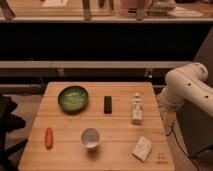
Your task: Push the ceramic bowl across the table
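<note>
Camera view is looking down on the table (119, 129), a light plank top with a small mark (161, 159) at its near right corner. The ceramic bowl (73, 98) is sitting upright toward the far left corner, green with a paler inside, with bare wood around it on all sides. A small black rectangular object (107, 104) is lying flat just to the right of the bowl, apart from it, around the middle of the far half. Farther right, near the right edge, a white bottle (136, 109) is lying with its length running from the far edge toward the near edge.

A white cup (90, 138) is standing open side up in the near half, left of centre and nearer the near edge than the bowl. A slim red-orange object (48, 137) is lying close to the left edge, level with the cup. A pale, flat, roughly square item (142, 148) is resting by the near right corner, turned at an angle to the planks.

The robot's white arm (187, 89) is hanging beyond the right edge of the table, its rounded joint level with the far half and well apart from the bowl. The gripper is not showing past the arm, so whether it is wide, narrow or holding anything cannot be told. A dark shape (7, 120) is sitting off the left edge.
</note>
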{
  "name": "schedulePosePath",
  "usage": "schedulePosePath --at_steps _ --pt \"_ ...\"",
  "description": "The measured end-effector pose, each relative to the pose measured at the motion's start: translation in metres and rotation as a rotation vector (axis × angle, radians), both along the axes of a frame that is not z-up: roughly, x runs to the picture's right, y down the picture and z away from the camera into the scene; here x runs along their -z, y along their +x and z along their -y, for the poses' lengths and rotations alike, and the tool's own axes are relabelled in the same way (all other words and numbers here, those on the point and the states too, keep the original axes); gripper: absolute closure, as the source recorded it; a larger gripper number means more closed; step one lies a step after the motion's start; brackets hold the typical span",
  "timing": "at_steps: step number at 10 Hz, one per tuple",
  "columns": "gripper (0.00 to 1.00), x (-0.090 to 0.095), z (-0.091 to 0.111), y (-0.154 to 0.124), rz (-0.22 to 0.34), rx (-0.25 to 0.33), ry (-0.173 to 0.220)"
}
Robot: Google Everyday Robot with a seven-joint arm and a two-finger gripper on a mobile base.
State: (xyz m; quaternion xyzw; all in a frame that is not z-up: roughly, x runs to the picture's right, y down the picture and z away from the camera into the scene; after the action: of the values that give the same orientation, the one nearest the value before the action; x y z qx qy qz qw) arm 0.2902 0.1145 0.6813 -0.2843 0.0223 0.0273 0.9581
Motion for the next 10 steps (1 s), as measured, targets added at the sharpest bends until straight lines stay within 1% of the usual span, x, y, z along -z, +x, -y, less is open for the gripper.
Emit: schedulePosePath --at_steps 8,10 --pt "0.2 -0.001 0.001 -0.002 0.002 0.004 0.003" --pt "0.2 -0.009 0.013 -0.024 0.012 0.024 0.023"
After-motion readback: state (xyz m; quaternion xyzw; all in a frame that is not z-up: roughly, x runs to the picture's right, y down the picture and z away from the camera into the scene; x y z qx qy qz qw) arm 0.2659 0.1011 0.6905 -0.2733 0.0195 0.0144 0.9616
